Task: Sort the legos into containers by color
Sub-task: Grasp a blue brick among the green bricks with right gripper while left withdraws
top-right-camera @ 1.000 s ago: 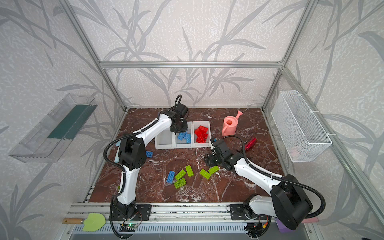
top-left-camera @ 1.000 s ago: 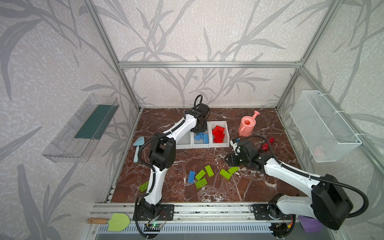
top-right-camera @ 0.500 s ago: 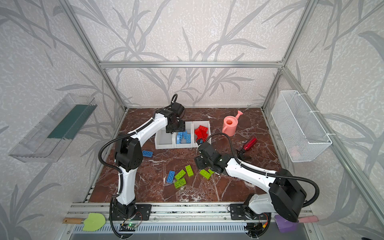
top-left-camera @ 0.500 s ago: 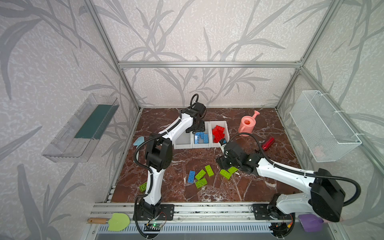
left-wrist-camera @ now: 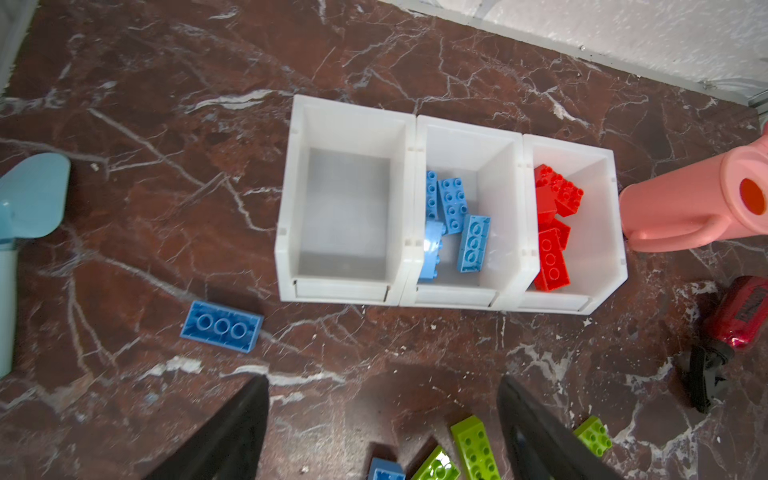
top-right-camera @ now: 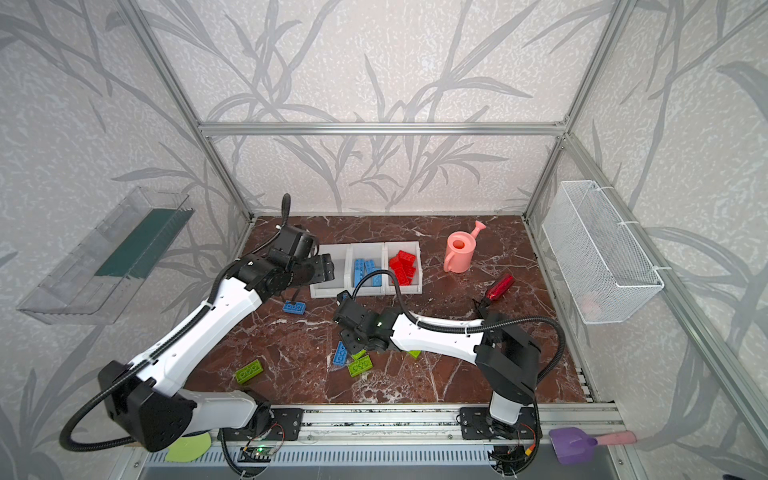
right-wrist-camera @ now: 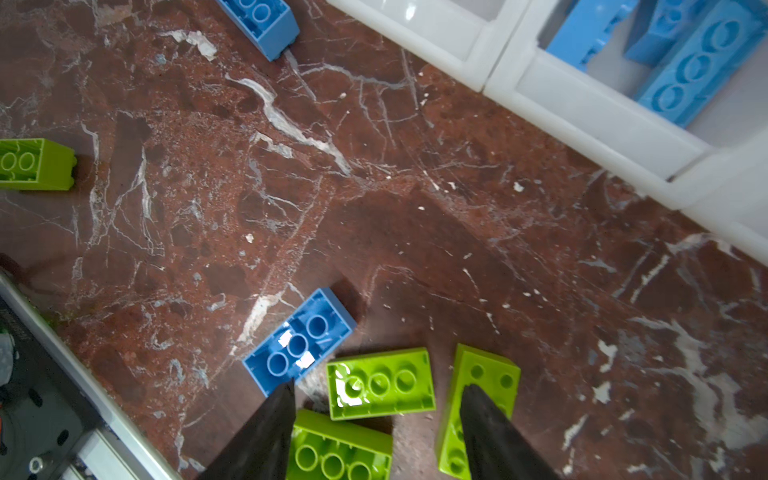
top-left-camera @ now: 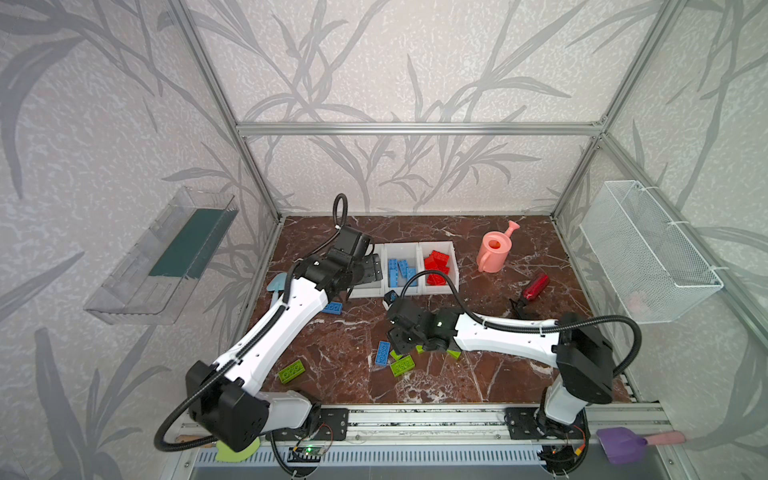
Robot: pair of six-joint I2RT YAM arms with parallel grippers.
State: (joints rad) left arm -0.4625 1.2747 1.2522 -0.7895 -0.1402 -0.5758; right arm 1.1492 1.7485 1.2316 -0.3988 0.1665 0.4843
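One lime brick lies tubes-up just ahead of your right gripper, inside the gap of its parted, empty fingers. Its long axis runs finger to finger, so closing would meet the short ends. A blue brick sits just beside one finger. All are hard glossy plastic on polished marble. Your left gripper, jaws apart and empty, hovers farther off before the white bins. The bin straight ahead holds nothing, and is likely meant for lime.

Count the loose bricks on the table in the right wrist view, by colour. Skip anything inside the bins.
Blue bricks: 2
Green bricks: 4
Total: 6
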